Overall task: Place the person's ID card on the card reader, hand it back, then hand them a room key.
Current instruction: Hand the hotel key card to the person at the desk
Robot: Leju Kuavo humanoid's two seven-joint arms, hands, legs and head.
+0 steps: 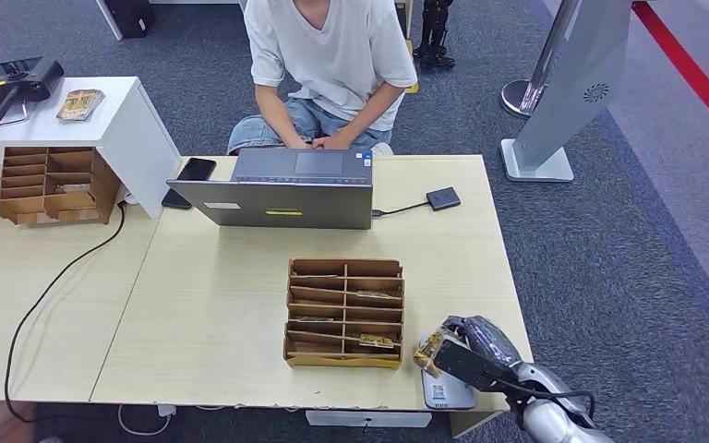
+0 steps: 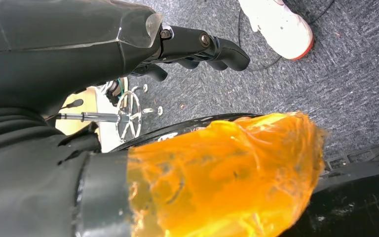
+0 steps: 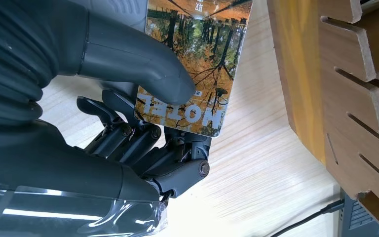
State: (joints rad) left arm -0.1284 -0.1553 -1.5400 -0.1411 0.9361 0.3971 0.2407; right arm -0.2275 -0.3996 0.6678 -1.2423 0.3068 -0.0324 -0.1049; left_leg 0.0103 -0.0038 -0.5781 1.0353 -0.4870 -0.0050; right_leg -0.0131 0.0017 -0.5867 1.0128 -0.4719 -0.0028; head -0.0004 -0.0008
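My right hand hovers over the table's front right corner, just right of the wooden card rack. It pinches a room key card printed with an orange autumn forest. In the right wrist view the thumb presses the key card, lettered HOTEL, against the dark fingers, beside the rack's wall. A pale grey flat device lies under the hand at the table edge. The person sits behind the laptop. My left hand hangs over the carpet, holding nothing, its fingers apart.
A small black box is cabled to the laptop. A phone lies left of it. A second wooden rack stands under a white shelf at far left. A grey stand rises right of the table. A white shoe rests on the carpet.
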